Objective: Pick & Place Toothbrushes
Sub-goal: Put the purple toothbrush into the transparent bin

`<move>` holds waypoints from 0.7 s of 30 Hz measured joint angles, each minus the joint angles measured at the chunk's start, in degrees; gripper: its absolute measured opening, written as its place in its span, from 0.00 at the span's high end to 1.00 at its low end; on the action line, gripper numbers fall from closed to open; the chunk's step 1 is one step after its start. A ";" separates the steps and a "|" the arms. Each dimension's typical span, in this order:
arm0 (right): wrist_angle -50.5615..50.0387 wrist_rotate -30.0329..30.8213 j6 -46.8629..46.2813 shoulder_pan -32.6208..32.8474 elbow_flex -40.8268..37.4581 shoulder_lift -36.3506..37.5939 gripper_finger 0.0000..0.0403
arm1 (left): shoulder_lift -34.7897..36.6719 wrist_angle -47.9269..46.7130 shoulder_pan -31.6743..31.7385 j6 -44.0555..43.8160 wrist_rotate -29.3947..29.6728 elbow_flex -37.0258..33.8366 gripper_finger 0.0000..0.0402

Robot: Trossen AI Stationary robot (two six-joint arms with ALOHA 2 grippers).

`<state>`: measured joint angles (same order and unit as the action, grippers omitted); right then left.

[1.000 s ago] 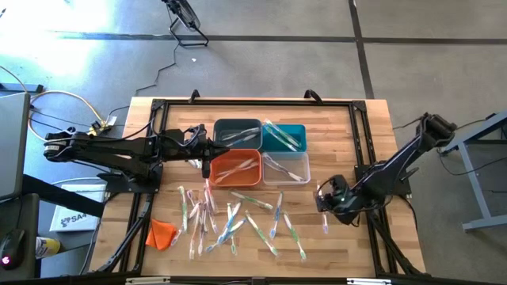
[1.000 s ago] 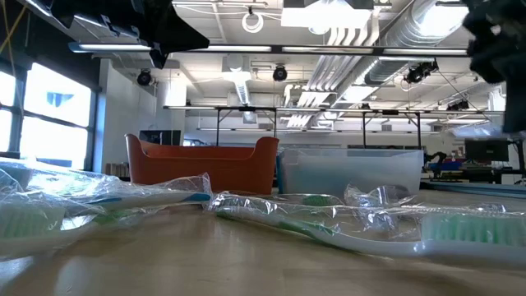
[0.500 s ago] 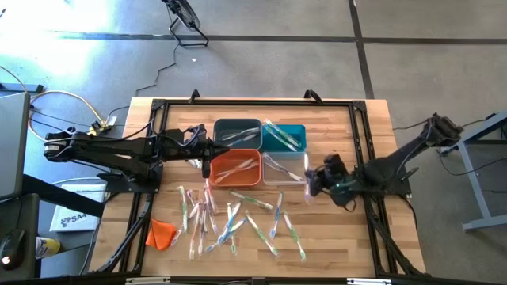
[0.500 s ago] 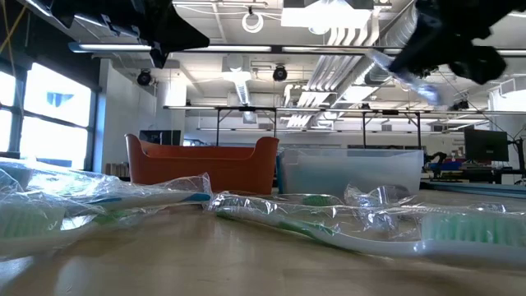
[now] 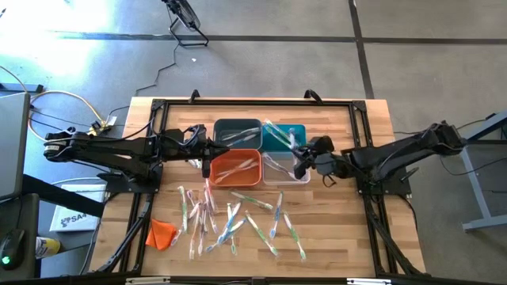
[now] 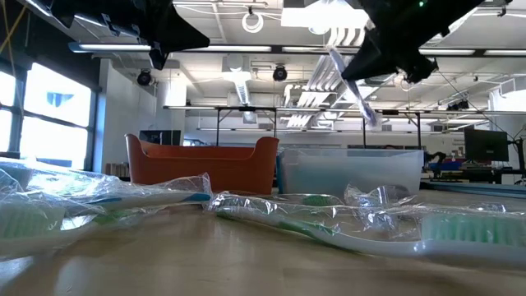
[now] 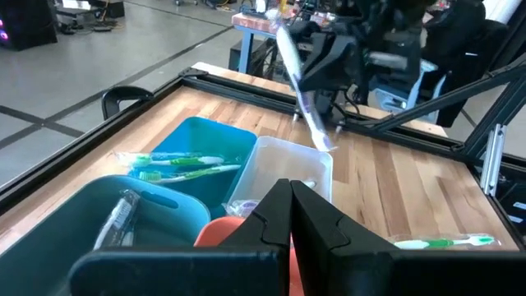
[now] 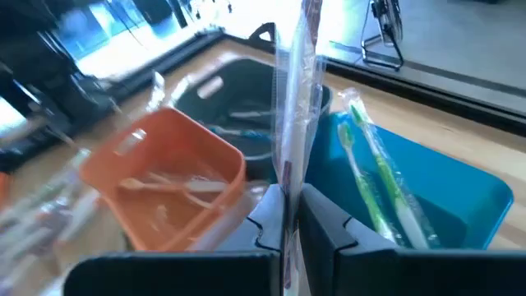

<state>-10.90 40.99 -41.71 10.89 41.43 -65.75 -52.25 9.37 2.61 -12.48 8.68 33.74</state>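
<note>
The right gripper (image 5: 302, 161) hangs above the clear bin (image 5: 304, 178), at the seam where that bin meets the teal bin (image 5: 294, 131), and its fingers are clamped on 1 wrapped toothbrush (image 8: 293, 107) that stands up between them. In the low view that toothbrush (image 6: 352, 85) slants in the air above the clear bin (image 6: 353, 170), and in the left wrist view it (image 7: 302, 97) hangs over the far edge of the same bin (image 7: 271, 168). The left gripper (image 5: 207, 153) waits with its fingers closed together on nothing, over the back left corner of the orange bin (image 5: 224, 176), beside the dark grey bin (image 5: 230, 127). The 4 bins sit touching in a block at the middle of the wooden table (image 5: 364, 127): dark grey and teal at the back, orange and clear in front. Each bin already has toothbrushes in it; 2 green ones (image 8: 380, 176) lie in the teal bin, and pale ones lie in the orange bin (image 8: 185, 177). The remaining loose toothbrushes (image 5: 235, 222) are scattered across the front of the table, near the bins but apart from them. A small orange cloth (image 5: 162, 234) lies at the front left, just beside the scatter.
</note>
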 joint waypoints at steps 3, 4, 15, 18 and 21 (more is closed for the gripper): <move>-0.01 -1.02 2.82 -0.85 0.00 -2.50 0.98 | 0.00 -0.01 0.00 -0.03 -0.01 0.00 1.00; -0.01 -1.06 3.80 -0.84 0.00 -3.37 0.98 | 0.00 -0.01 0.01 -0.03 -0.01 0.00 1.00; 0.79 -6.34 8.00 -0.82 0.00 -10.64 0.98 | 0.00 -0.04 0.02 -0.03 -0.29 0.00 1.00; 1.73 -7.13 11.45 -0.80 0.00 -12.18 0.98 | 0.00 -0.02 0.02 0.03 -0.25 0.00 1.00; 2.39 -7.26 15.76 -0.81 0.00 -13.73 0.98 | 0.00 -0.02 0.00 0.14 -0.19 0.00 1.00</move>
<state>-8.52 33.73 -25.94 10.08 41.43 -79.48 -52.25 9.34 2.62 -12.34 8.49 33.74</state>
